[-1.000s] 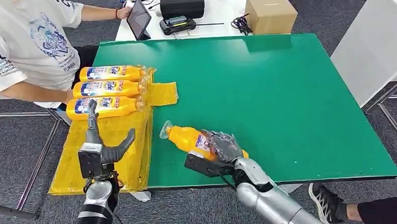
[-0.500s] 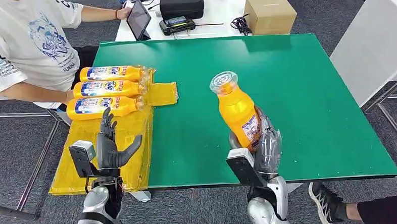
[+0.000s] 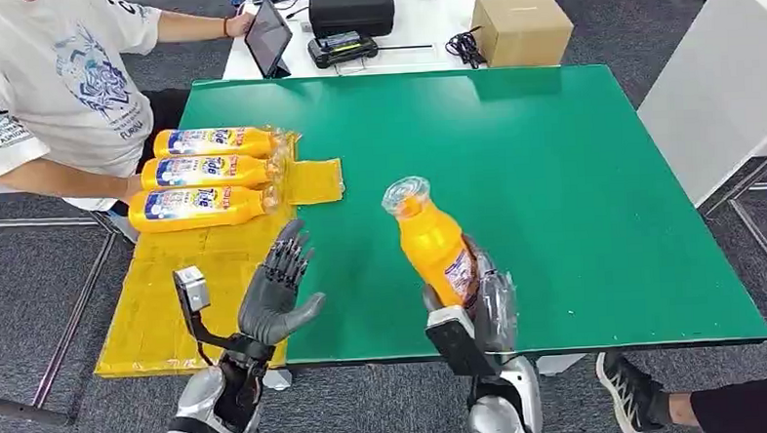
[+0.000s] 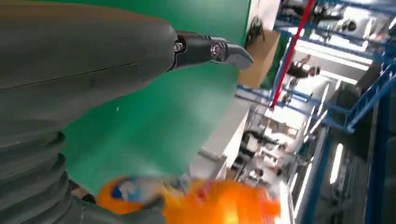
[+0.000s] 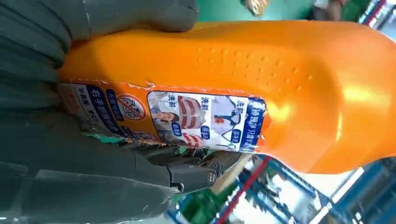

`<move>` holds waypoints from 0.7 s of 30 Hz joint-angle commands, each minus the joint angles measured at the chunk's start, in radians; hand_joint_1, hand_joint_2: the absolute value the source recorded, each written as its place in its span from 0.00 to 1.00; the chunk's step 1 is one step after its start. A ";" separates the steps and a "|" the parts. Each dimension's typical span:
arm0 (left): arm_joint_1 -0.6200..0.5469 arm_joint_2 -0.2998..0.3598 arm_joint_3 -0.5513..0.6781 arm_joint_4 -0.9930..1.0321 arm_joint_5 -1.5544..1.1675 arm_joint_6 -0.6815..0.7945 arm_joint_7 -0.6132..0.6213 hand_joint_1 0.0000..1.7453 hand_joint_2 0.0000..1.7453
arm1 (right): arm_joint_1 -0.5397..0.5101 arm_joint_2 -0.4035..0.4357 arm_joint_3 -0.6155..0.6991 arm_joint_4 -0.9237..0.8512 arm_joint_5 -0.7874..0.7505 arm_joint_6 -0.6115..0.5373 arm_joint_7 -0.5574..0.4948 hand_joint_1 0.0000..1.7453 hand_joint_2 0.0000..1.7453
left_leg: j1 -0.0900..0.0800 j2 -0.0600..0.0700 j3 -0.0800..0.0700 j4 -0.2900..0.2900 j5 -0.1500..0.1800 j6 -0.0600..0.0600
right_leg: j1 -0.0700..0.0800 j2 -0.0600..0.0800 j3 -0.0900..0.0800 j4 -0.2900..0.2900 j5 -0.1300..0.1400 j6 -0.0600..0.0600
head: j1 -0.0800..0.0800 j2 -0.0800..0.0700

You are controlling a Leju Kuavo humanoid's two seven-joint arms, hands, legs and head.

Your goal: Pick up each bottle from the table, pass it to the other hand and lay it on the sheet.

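Head view: an orange bottle (image 3: 435, 245) with a clear cap stands nearly upright above the near part of the green table (image 3: 574, 189), its cap tilted slightly toward the robot's left. The right hand (image 3: 481, 295) grips the bottle's lower half, fingers wrapped around the label. Right wrist view: the same bottle (image 5: 261, 93) lies across the frame, its blue-and-white printed label facing the camera, with the thick grey thumb (image 5: 135, 14) pressed on one side and darker fingers (image 5: 187, 170) on the other.

The left hand (image 3: 276, 294) is raised just beside the table's near left corner, palm turned toward the bottle, fingers spread and holding nothing; a clear gap separates it from the bottle. Left wrist view: the bottle (image 4: 201, 203) appears as a blurred orange shape beyond that hand.

On the yellow sheet (image 3: 192, 283), draped over the table's left edge, three more orange bottles (image 3: 207, 172) lie side by side, caps pointing toward the table. A person in a white printed shirt (image 3: 46, 80) sits just beyond the sheet. A cardboard box (image 3: 523, 25) rests on the white table (image 3: 430, 24) behind.
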 commanded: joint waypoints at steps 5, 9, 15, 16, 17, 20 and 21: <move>-0.037 0.071 -0.118 0.081 0.035 -0.047 0.029 0.00 1.00 | -0.137 0.056 0.146 0.360 0.034 0.037 -0.017 1.00 1.00 | 0.001 0.004 0.004 -0.001 -0.001 -0.001 | 0.001 0.004 0.003 -0.002 0.000 -0.002 | 0.000 0.000; -0.047 0.070 -0.135 0.111 0.023 -0.047 0.032 0.00 1.00 | -0.178 0.083 0.205 0.423 0.061 0.011 -0.016 1.00 1.00 | 0.002 0.005 0.006 -0.001 -0.002 -0.002 | 0.002 0.004 0.005 -0.002 0.000 -0.003 | 0.000 0.000; -0.063 0.069 -0.142 0.134 0.019 -0.037 0.049 0.00 1.00 | -0.217 0.085 0.278 0.420 0.083 -0.007 0.002 1.00 1.00 | 0.002 0.004 0.005 -0.001 -0.002 -0.002 | 0.002 0.003 0.005 -0.002 0.000 -0.002 | 0.000 0.000; -0.067 0.070 -0.143 0.140 0.025 -0.039 0.062 0.00 1.00 | -0.221 0.084 0.291 0.425 0.098 -0.020 0.009 1.00 1.00 | 0.001 0.002 0.004 -0.001 -0.001 -0.001 | 0.001 0.002 0.003 -0.001 0.000 -0.002 | 0.000 0.000; -0.067 0.070 -0.143 0.140 0.026 -0.038 0.065 0.00 1.00 | -0.223 0.083 0.294 0.428 0.102 -0.022 0.011 1.00 1.00 | 0.001 0.002 0.003 -0.001 0.000 -0.001 | 0.001 0.001 0.002 -0.001 0.000 -0.001 | 0.000 0.000; -0.071 0.071 -0.143 0.145 0.030 -0.035 0.072 0.00 1.00 | -0.229 0.088 0.306 0.439 0.108 -0.028 0.012 1.00 1.00 | 0.001 0.002 0.004 -0.001 -0.001 -0.001 | 0.001 0.002 0.003 -0.001 0.000 -0.002 | 0.000 0.000; -0.071 0.071 -0.143 0.145 0.030 -0.035 0.072 0.00 1.00 | -0.229 0.088 0.306 0.439 0.108 -0.028 0.012 1.00 1.00 | 0.002 0.002 0.005 -0.001 -0.001 -0.002 | 0.002 0.002 0.004 -0.001 -0.001 -0.002 | 0.000 0.000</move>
